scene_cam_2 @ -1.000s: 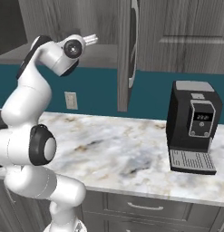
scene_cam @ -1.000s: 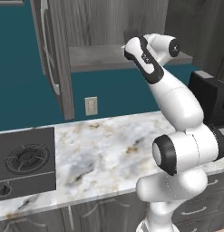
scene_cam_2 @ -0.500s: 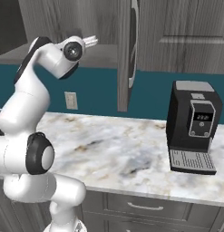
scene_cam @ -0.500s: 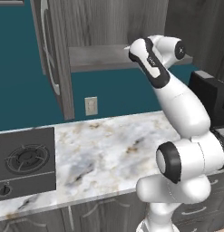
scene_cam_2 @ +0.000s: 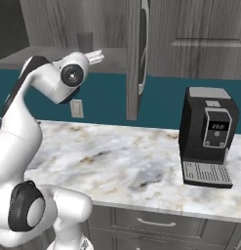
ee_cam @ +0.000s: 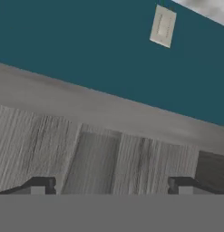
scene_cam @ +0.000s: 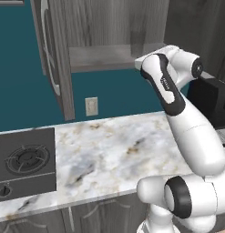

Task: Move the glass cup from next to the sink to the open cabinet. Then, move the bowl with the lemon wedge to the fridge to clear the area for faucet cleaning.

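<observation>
Translucent grey, the cup (scene_cam_2: 85, 41) stands upright on the cabinet (scene_cam_2: 58, 19) shelf (scene_cam_2: 44, 52), nearer the front edge than the back, as the right base view shows it; in the hand view the same cup (ee_cam: 92, 162) hangs upside-down in the rolled picture, standing free between the two finger tips (ee_cam: 40, 185) and touching neither. The gripper (ee_cam: 112, 186) is spread wide with nothing in it. From the right base view the gripper (scene_cam_2: 95, 56) sits at the shelf's front edge, just in front of the cup and a little to its right, pointing into the cabinet. From the left base view the arm (scene_cam: 164, 84) covers the hand where it meets the shelf (scene_cam: 102, 57), and a faint upright shape on the shelf behind the arm may be the cup, though I cannot tell. That view gives the open cabinet door (scene_cam: 57, 59) with its long curved handle (scene_cam: 51, 59), a pale wall outlet (scene_cam: 91, 106) on the teal wall, the marble counter (scene_cam: 114, 154) and a dark cooktop (scene_cam: 25, 161) at the left. The right base view adds a black coffee machine (scene_cam_2: 208, 141) on the counter (scene_cam_2: 117, 161) and drawers (scene_cam_2: 156, 223) below. The hand view catches the outlet (ee_cam: 163, 26) too, above the shelf's grey edge (ee_cam: 109, 111).
</observation>
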